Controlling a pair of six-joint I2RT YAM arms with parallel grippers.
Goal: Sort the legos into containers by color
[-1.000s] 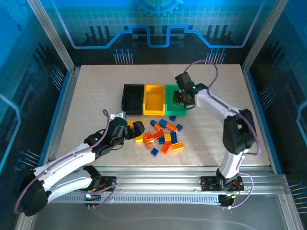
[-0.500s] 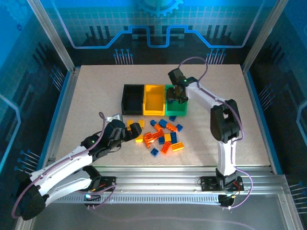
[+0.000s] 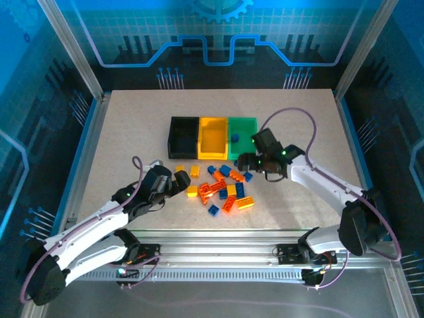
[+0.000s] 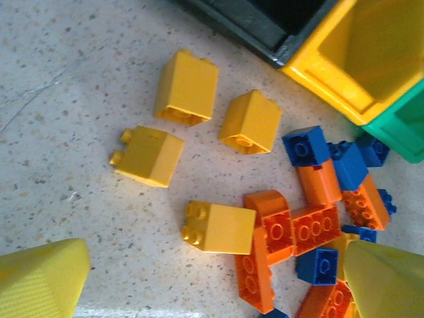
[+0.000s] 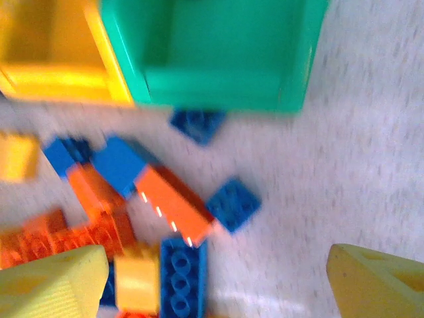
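Since a second ago our right tool (image 3: 248,161) has swung from the green bin (image 3: 244,120), where a blue brick (image 3: 233,138) now lies, back to the brick pile (image 3: 225,187). Its jaws stand open, empty; next, we reckon, it must close on another blue one. Our left tool (image 3: 181,180), wide open and empty, hovers over yellow bricks (image 4: 187,87).

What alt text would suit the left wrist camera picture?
Four yellow bricks lie on a speckled table beside jumbled orange and blue bricks. Black, yellow and green bins edge the top right; the left hand's fingertips frame the bottom.
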